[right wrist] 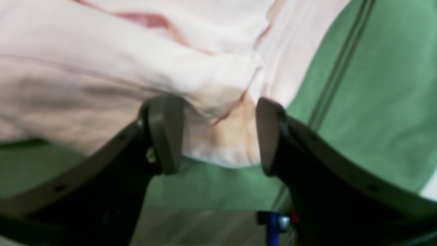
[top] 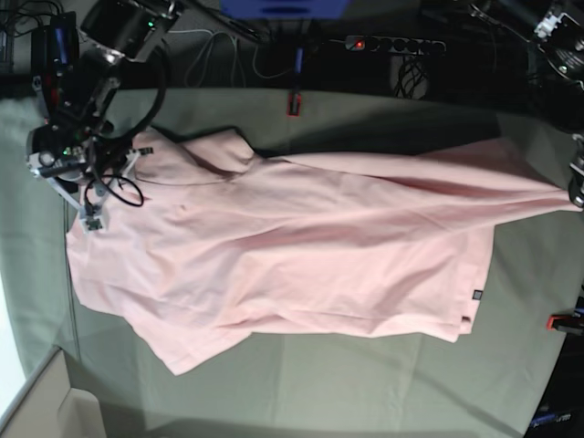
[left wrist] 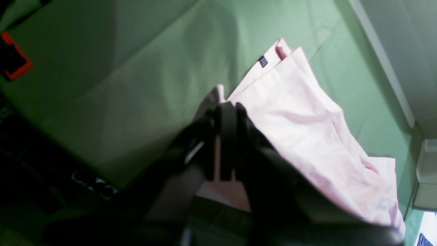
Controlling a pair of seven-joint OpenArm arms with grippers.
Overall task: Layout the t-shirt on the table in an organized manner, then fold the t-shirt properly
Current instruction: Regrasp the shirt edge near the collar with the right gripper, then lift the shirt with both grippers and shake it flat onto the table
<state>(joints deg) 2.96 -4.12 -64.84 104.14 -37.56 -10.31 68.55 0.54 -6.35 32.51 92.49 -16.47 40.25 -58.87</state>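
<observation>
**Shirt spread out, folding not yet begun**

On the left of the base view, your right gripper [right wrist: 218, 136] has its jaws apart around a bunched edge of the t-shirt [top: 301, 265], gripping nothing. The shirt lies across the middle of the table [top: 365, 392], mostly flat but with wrinkles, one sleeve toward the near edge. At the right edge, your left gripper [left wrist: 225, 112] is clenched on a corner of the shirt and pulls it taut. I judge the laying out is nearly done; all folds remain.

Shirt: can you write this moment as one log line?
shirt: spread on table | left hand: shut on shirt | right hand: open
</observation>
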